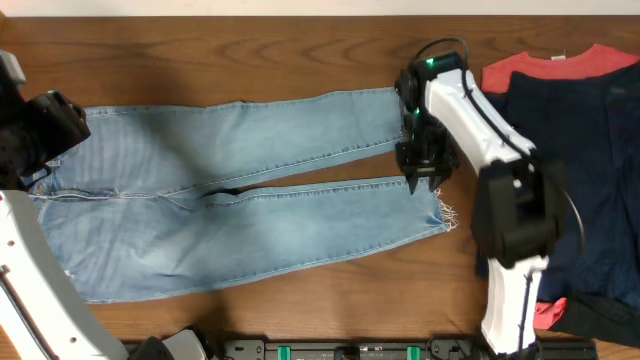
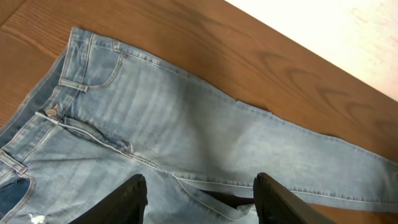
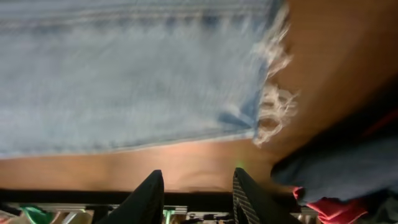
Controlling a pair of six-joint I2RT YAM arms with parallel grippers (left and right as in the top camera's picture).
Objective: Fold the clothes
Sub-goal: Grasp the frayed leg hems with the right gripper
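Left gripper [image 2: 199,182] half-open above jeans [image 2: 186,118]; right gripper [image 3: 198,175] narrower, empty.

I see light-blue washed denim jeans [image 1: 250,225], matt cloth with frayed hems, on a smooth, faintly glossy brown wooden table [image 1: 250,60].

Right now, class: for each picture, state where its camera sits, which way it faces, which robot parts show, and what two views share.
Overhead: fixed above the table, looking straight down on the spread jeans; both arms show, the right gripper at the leg ends.
Left wrist: on the left arm, angled down at the waistband button; the left gripper shows at the bottom edge.
Right wrist: low, facing a frayed hem; its own fingers show below.
Shared: overhead and right wrist both show that hem and the navy-and-red garments.
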